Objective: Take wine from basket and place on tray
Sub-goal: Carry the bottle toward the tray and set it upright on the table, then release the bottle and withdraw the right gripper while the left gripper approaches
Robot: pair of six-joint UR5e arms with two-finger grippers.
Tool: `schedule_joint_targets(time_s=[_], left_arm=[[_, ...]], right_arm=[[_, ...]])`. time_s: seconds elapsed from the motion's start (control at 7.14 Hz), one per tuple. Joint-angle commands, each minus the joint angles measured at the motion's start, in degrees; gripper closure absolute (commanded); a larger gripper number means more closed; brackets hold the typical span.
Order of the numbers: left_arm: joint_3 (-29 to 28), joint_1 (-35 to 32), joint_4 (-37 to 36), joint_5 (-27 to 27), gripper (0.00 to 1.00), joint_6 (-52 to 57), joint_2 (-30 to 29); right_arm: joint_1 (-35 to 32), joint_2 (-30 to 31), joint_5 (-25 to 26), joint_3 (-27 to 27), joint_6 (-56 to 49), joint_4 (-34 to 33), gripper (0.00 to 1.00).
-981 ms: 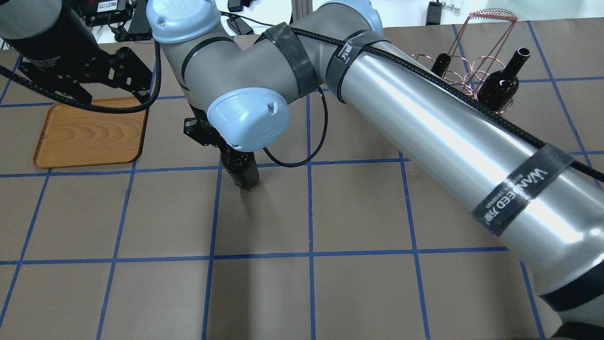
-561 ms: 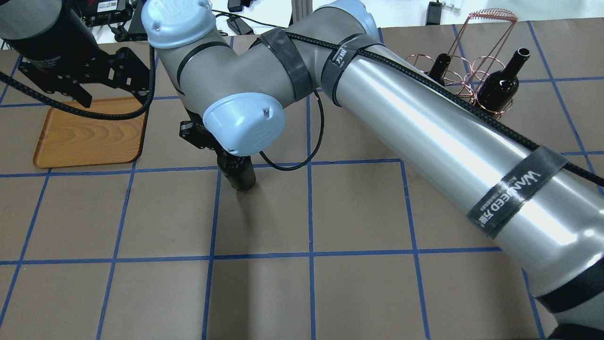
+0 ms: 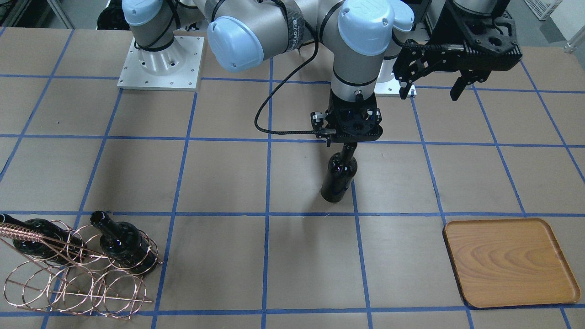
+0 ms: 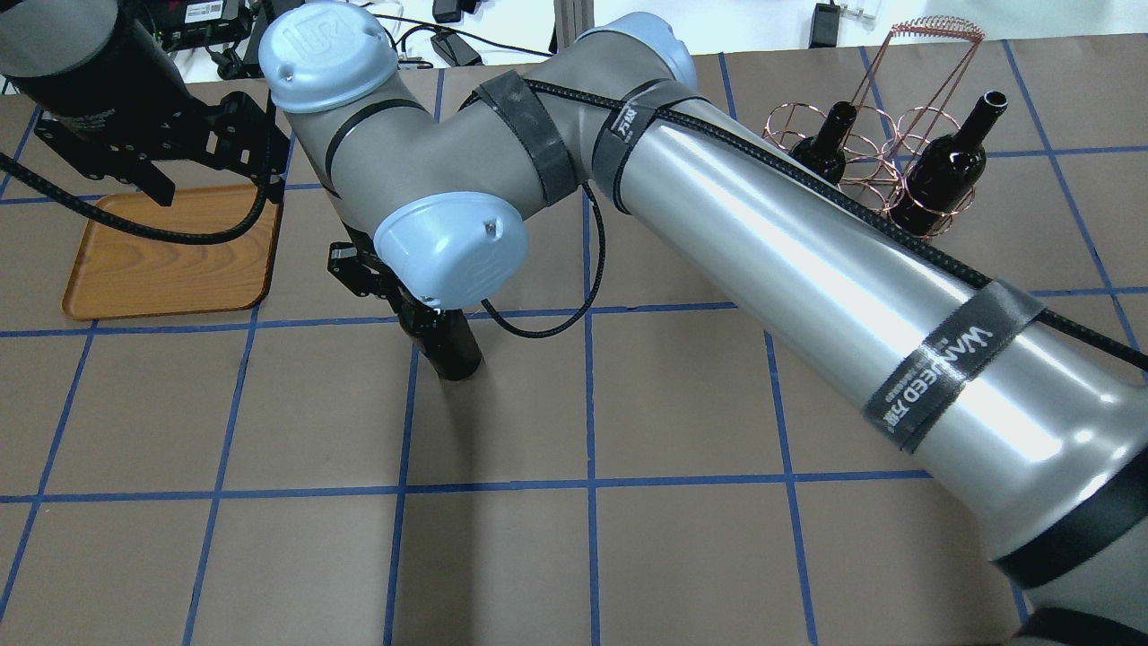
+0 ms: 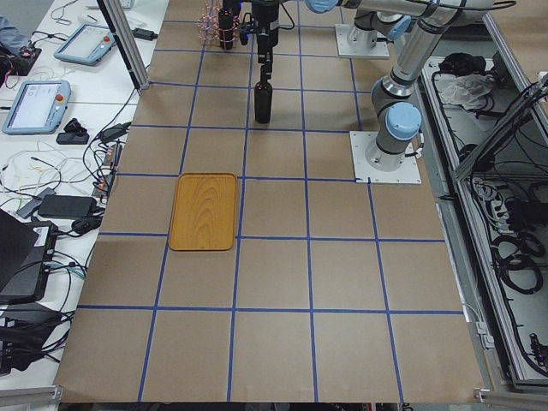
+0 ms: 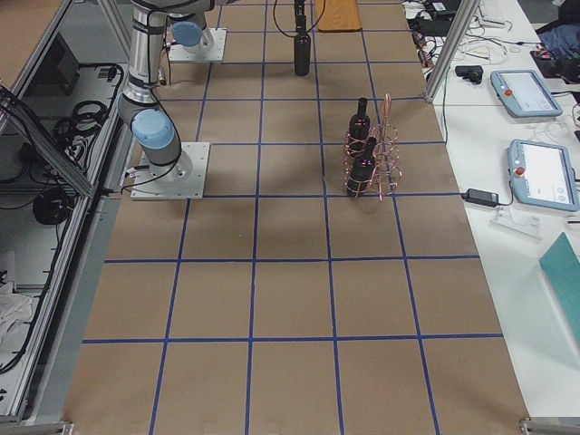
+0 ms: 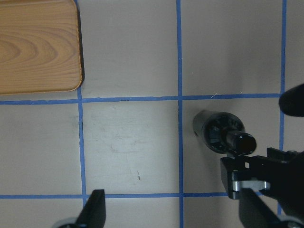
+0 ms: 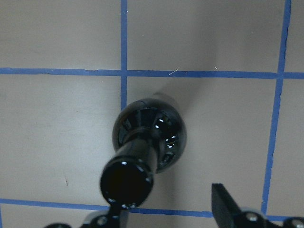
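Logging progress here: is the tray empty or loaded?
Empty. The tray shows only bare wood grain in the front-facing and left views; the wine is mid-table, away from it.

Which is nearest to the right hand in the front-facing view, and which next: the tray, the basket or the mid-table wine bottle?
1. Wine bottle: neck right at the right hand, mid-table.
2. Tray: toward the view's lower right.
3. Basket: farthest, in the view's lower-left corner.
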State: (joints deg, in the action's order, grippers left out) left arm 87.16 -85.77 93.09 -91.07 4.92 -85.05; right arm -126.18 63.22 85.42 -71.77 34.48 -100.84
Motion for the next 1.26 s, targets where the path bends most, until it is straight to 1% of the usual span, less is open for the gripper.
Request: schedule_joint_targets(time_s=[0.0,0.14,0.28,0.42,0.56,0.7,0.98,1.12], left_arm=[[0.11,-0.01,-0.01,0.01,0.0,-0.09,0.06],[0.11,-0.01,-0.01,0.01,0.0,-0.09,0.06],[0.11,-0.18,0.08,-0.08,0.0,-0.35,0.06],[0.11,-0.27,0.16,-0.08,0.0,-0.61,0.06],[0.11,-0.27,0.25,-0.08,0.0,-0.79,0.06],[0.11,-0.36,0.25,-0.25,0.0,-1.23,-0.38],[0.72,-0.88,-0.01,0.19,0.0,-6.82,-1.34],[1.25,-4.19,-0.1,0.1,0.0,-9.38,-2.05]], right_arm=[[-0.03,1.55,0.01,0.22,0.06,0.38,0.0],[0.15,3.65,0.45,0.22,0.15,0.9,0.0],[1.45,5.58,1.15,-0.04,-0.63,3.26,0.0],[2.6,6.3,2.9,-0.65,-1.34,3.63,0.0],[4.96,6.57,5.09,-0.83,-6.39,5.29,0.0],[8.37,7.96,4.68,-0.92,-8.09,7.3,0.0],[17.33,11.48,4.58,-0.92,-18.26,11.87,0.0],[22.25,12.01,4.5,-1.01,-20.39,11.98,0.0]])
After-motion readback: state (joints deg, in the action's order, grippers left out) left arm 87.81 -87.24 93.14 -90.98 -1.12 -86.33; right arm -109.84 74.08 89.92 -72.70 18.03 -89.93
